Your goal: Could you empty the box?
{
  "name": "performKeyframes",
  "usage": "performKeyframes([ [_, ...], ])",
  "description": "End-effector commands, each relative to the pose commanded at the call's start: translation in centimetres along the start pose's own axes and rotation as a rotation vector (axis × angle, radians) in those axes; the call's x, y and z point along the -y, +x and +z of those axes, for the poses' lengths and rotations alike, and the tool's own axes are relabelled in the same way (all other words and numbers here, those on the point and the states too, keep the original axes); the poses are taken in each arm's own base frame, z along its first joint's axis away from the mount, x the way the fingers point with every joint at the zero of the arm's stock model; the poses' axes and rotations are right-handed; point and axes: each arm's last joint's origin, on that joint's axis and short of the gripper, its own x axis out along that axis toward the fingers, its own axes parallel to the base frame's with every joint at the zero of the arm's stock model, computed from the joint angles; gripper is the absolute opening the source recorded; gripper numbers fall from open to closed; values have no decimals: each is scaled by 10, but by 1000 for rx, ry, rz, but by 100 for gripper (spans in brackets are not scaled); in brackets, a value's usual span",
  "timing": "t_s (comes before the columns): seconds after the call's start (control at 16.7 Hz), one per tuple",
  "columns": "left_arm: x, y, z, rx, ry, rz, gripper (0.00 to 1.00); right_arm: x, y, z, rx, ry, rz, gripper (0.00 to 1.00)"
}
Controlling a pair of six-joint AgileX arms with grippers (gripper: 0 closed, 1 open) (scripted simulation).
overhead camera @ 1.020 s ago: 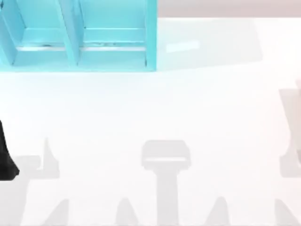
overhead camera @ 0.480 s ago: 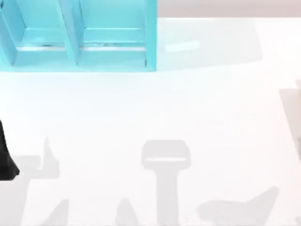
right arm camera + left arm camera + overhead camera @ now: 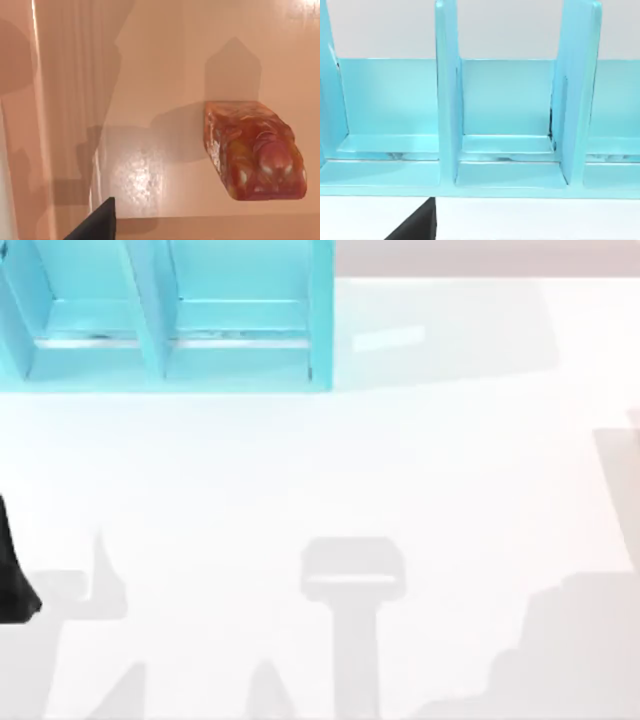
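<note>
Lying on the glossy peach floor of the box (image 3: 150, 60) is a reddish-brown block (image 3: 252, 150) with a mottled, shiny skin and rounded corners, resting flat and casting a shadow beside it. It sits apart from the pale upright edge of the box that runs along one side of the right wrist view. The right end effector (image 3: 95, 222) hangs above that floor, showing as a dark wedge well apart from the block and touching nothing; I cannot tell whether it is wide or narrow. Out on the white desk (image 3: 330, 460), a light-blue rack (image 3: 170, 320) stands at the far left corner, its upright dividers splitting it into open bays. The left wrist view faces this rack (image 3: 505, 125) head-on, looking into the bays across a strip of bare white desk in front of it. The left end effector (image 3: 415, 225) appears there as a dark wedge short of the rack, and its opening cannot be judged either. A black part of the left arm (image 3: 12, 575) shows at the desk's left edge. Soft grey shadows lie across the near edge of the desk and towards its near right corner.
</note>
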Motion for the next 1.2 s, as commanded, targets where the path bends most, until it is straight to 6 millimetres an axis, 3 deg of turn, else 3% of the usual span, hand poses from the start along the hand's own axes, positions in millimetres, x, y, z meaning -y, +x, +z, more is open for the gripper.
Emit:
performKeyframes([
  [0.24, 0, 0, 0, 0, 0, 0, 100, 22, 6, 12, -114, 1, 52, 100],
  [0.66, 0, 0, 0, 0, 0, 0, 100, 22, 9, 12, -119, 0, 55, 100],
  [0.84, 0, 0, 0, 0, 0, 0, 100, 21, 29, 9, -121, 2, 56, 100],
  [1.2, 0, 0, 0, 0, 0, 0, 100, 19, 91, 3, -118, 2, 55, 100],
])
